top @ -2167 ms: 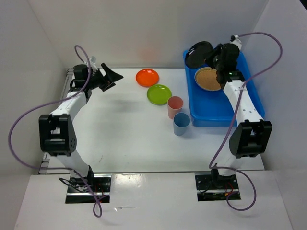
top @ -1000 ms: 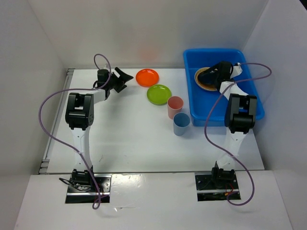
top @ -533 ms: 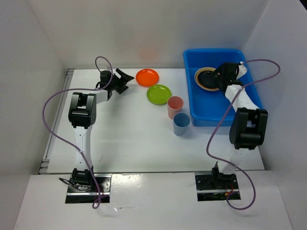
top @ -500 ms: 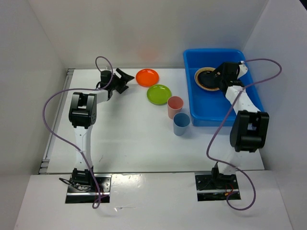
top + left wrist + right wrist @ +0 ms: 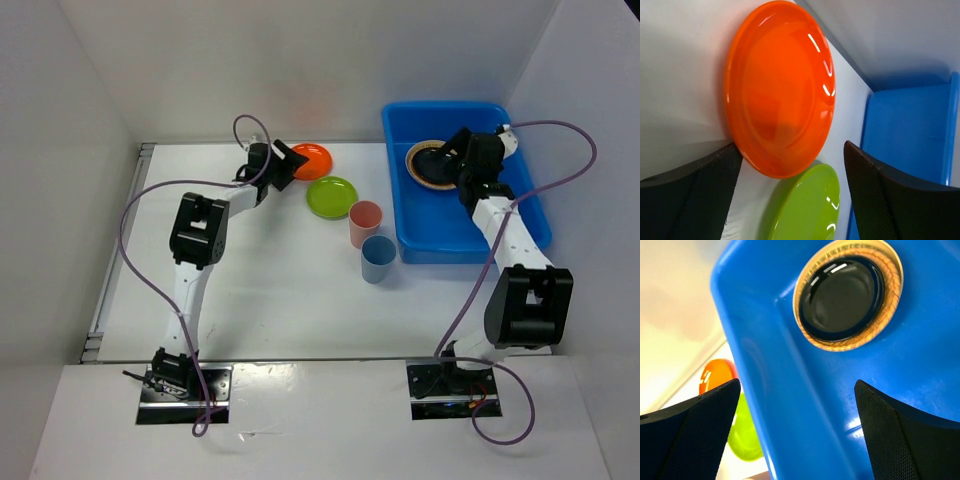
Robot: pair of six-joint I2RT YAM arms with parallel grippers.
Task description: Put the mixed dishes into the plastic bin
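Note:
The orange plate (image 5: 311, 157) lies at the back of the table, and my left gripper (image 5: 287, 161) is open at its left edge. In the left wrist view the orange plate's (image 5: 780, 90) near rim lies between the spread fingers of the left gripper (image 5: 791, 146), the left pad at its edge. The lime green plate (image 5: 332, 196), a salmon-pink cup (image 5: 366, 222) and a blue cup (image 5: 378, 258) stand to the right. In the plastic bin (image 5: 470, 235) a black plate (image 5: 842, 292) rests on a woven tray (image 5: 886, 270). My right gripper (image 5: 796, 384) hangs open over the bin, holding nothing.
The bin's left wall (image 5: 757, 365) stands between the cups and the bin floor. White enclosure walls rise close behind the orange plate and beside the bin. Purple cables loop off both arms over the table.
My left gripper has travelled right until its fingers flank the orange plate's edge. My right gripper has released the black plate onto the woven tray in the bin and drawn back.

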